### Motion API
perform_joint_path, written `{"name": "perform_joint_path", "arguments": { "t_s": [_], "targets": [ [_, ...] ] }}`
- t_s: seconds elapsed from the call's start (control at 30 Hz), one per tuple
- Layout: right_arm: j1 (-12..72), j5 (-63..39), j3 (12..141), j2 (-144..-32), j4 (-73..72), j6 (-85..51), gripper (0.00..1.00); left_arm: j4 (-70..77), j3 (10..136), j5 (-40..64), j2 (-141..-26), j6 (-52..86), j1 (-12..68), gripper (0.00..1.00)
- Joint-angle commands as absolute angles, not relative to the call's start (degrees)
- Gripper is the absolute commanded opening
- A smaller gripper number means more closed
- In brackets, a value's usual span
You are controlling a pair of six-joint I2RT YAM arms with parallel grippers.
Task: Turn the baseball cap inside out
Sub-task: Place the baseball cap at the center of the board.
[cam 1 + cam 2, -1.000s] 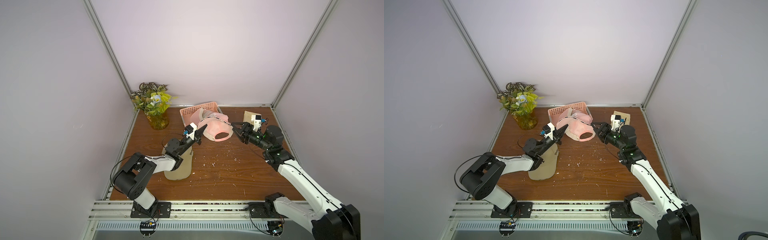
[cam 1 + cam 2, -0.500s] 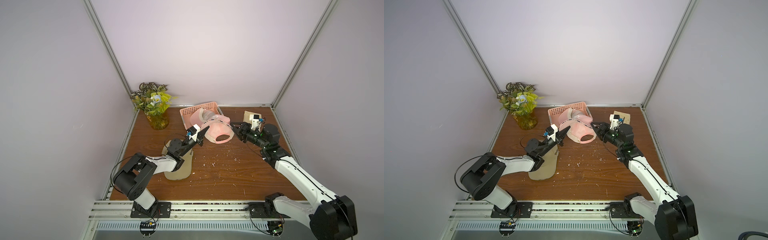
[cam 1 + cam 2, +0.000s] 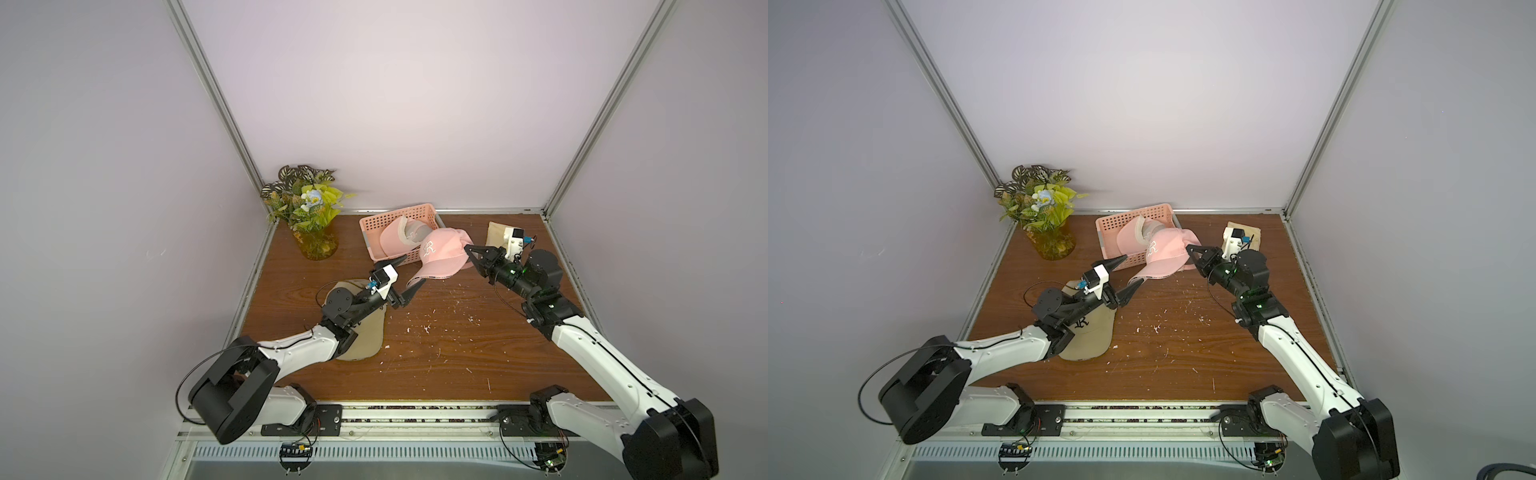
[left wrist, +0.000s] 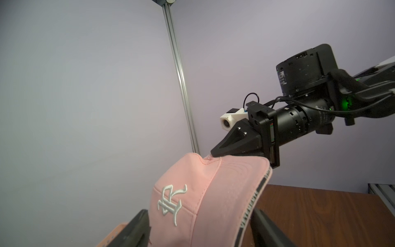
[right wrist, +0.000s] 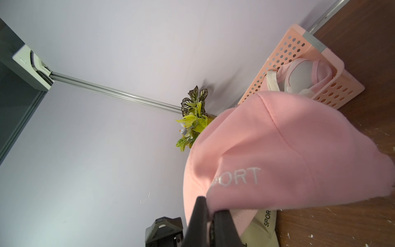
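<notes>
Right jaws clamp the crown edge of the pink cap (image 3: pixel 440 254), held up beside the basket (image 3: pixel 375 223) at the far edge of the surface (image 3: pixel 457 357); left jaws gape wide astride its brim.

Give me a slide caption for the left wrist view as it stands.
Right gripper clamps the pink cap above the table; the open left gripper straddles its front.

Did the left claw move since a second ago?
Yes. The left gripper has backed slightly away from the pink basket, toward its own base, and its jaws now stand open.
</notes>
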State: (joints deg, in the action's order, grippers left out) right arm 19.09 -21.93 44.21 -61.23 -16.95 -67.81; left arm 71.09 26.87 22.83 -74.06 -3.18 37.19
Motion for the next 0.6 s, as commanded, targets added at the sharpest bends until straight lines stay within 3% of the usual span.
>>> {"name": "perform_joint_path", "arguments": {
  "t_s": [0.0,0.23,0.57],
  "targets": [
    [18.9,-18.6,44.5,-59.5,-19.4,-61.5,0.0,63.9,24.9,22.3,-69.4,-1.5,37.8,0.8],
    [18.9,-18.7,42.8,-57.3,-21.7,-46.5,0.0,42.2,26.0,18.8,-58.5,2.9,37.7,0.77],
    [19.9,-36.8,41.2,-62.2,-22.4,-34.6,0.0,25.8,26.6,-0.2,-47.9,27.1,37.6,0.73]
  ]
}}
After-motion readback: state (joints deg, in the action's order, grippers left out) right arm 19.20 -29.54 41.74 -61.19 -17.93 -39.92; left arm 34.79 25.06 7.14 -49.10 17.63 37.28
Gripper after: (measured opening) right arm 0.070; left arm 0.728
